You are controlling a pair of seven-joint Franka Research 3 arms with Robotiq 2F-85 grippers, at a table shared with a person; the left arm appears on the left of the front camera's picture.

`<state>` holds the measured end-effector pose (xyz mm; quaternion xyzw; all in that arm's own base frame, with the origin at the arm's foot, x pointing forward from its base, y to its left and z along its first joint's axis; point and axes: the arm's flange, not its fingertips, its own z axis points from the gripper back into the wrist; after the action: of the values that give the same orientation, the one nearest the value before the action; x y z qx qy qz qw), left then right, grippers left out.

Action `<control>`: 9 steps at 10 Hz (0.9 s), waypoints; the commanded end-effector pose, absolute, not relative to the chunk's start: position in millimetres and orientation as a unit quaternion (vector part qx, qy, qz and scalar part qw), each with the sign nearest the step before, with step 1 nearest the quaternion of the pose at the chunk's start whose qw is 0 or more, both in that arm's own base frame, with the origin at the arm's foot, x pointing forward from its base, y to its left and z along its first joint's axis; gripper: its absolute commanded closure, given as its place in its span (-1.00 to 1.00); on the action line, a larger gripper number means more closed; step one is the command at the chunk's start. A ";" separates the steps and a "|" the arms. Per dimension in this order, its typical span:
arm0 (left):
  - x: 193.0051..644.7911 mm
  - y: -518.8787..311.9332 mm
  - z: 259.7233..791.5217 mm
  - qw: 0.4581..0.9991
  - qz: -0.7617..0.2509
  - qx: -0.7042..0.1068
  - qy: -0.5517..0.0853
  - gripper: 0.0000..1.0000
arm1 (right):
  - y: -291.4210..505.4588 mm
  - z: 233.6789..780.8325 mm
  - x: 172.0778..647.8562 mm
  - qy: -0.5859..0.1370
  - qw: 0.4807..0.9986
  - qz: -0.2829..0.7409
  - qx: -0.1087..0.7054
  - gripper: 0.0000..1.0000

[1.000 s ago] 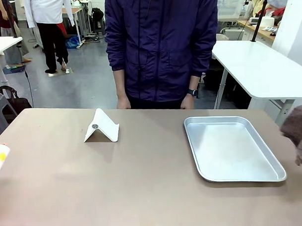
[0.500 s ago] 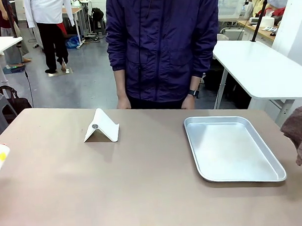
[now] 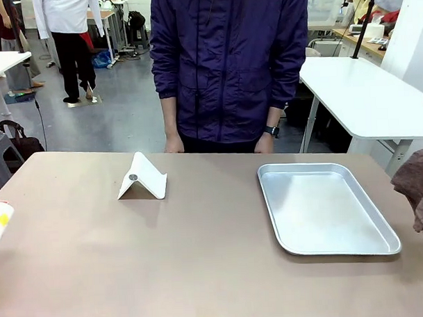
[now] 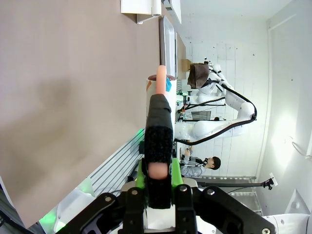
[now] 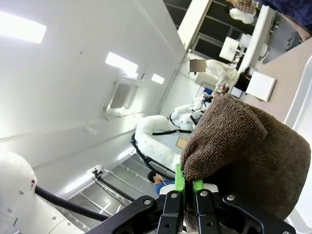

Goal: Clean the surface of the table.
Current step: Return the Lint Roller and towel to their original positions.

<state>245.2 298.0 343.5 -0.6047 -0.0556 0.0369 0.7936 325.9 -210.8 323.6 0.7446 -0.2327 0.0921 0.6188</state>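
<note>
Table, long axis left-right across front view

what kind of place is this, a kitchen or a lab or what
Most likely a robotics lab or workshop, not a kitchen. A person in a white coat stands in the background, white-topped work tables flank the brown table, and another white robot arm shows in the left wrist view.

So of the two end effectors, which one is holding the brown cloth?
The right end effector: it is shut on the brown cloth at the table's right edge. The left end effector grips a white bottle-like item instead.
</note>
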 end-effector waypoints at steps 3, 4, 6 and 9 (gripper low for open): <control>244.7 295.1 346.7 0.793 0.044 -0.605 -0.054 0.55 | -209.1 325.9 324.1 -0.235 0.617 0.093 0.745 0.86; 244.7 295.1 346.7 0.793 0.044 -0.605 -0.054 0.55 | -209.1 325.9 324.1 -0.235 0.617 0.093 0.745 0.86; 244.7 295.1 346.7 0.793 0.044 -0.605 -0.054 0.55 | -209.1 325.9 324.1 -0.235 0.617 0.093 0.745 0.86; 232.2 291.8 382.0 0.791 0.019 -0.603 -0.100 0.55 | -183.1 346.5 331.1 -0.258 0.625 0.127 0.726 0.86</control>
<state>239.7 301.0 357.8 -0.6007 -0.0743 0.0311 0.7954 329.0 -205.6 332.0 0.7408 -0.2385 0.1048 0.6191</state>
